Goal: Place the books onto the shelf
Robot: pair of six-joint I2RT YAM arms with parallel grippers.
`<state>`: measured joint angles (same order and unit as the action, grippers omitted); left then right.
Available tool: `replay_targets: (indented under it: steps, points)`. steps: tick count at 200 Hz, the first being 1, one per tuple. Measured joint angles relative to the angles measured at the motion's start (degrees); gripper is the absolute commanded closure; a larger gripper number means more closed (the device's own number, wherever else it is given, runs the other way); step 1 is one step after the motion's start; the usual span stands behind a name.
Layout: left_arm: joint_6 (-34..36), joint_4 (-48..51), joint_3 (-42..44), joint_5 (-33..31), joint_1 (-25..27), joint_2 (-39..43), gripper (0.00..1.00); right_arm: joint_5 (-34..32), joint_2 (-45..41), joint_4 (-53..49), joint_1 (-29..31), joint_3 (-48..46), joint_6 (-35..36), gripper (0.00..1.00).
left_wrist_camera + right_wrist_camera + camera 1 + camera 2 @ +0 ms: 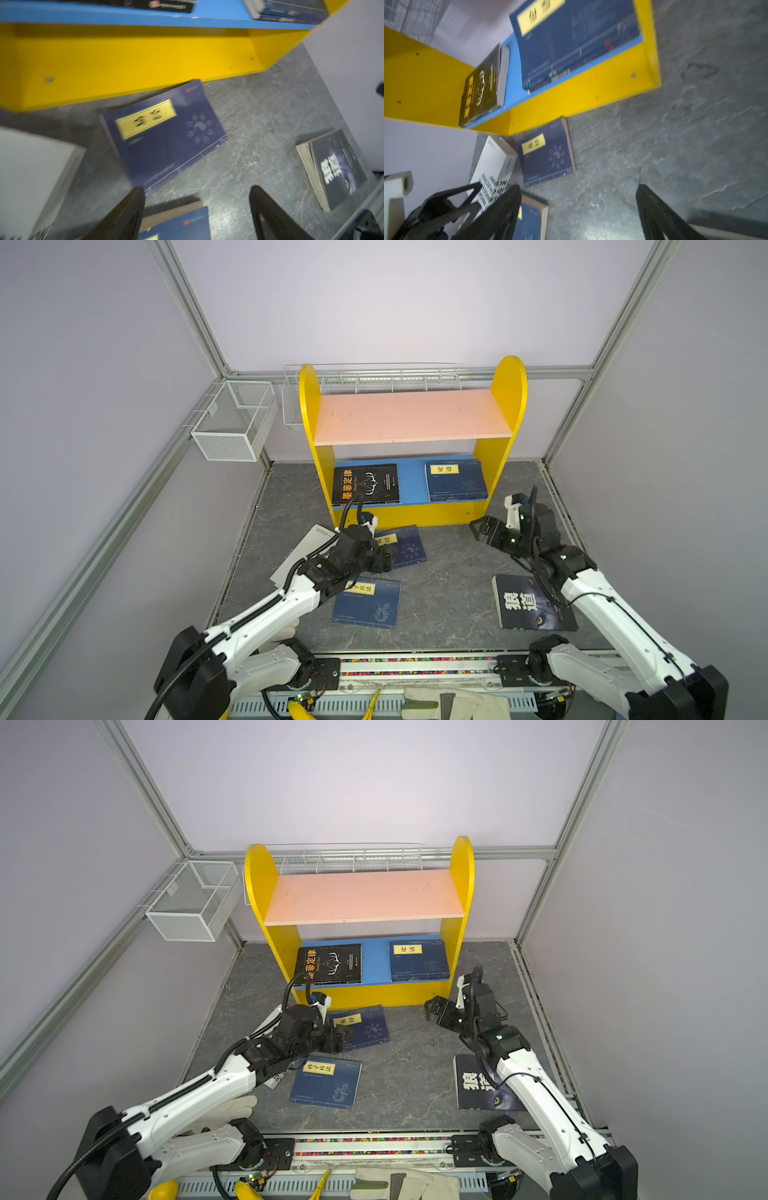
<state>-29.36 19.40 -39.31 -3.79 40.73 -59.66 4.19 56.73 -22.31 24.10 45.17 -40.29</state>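
- The shelf (509, 406) stands at the back of the grey tabletop (449, 585). Its pink upper board (411, 416) is bare.
- On the blue lower board (411, 483), the black orange-titled book (365, 484) lies flat at the left. The shelved navy book (456, 481) lies flat at the right. The left wrist view shows a second navy edge (288, 19) under it.
- The rear navy book (405, 547) lies flat on the tabletop with one corner right at the shelf's yellow base.
- The front navy book (368, 603) lies nearer the robot, apart from the rear one.
- The white book (307, 545) lies at the left, partly hidden beneath the left arm.
- The wolf-eye book (528, 605) lies flat at the right, and the right arm crosses over part of it.
- The left end effector (390, 560) hangs over the near edge of the rear navy book. Its fingers (133, 207) stand wide apart with nothing between them.
- The right end effector (478, 531) hovers near the shelf's right front corner, above bare tabletop. Its fingers (654, 207) are also spread and hold nothing.
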Motion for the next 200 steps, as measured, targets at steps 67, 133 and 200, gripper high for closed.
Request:
replay_targets:
  steps: [67,133,200]
  points:
    - [-15.41,10.16,15.39,-4.52,-3.61,14.4,0.19,1.14,13.11,10.91,21.51,-5.25,-10.69,0.06]
    - [-24.28,13.88,22.73,-5.77,-3.74,24.83,0.18,5.79,29.62,19.45,28.5,-2.12,-13.66,0.04]
    - [-27.56,7.61,26.82,-0.72,-3.87,23.52,0.18,10.75,41.79,27.82,31.41,2.67,-14.75,0.28]
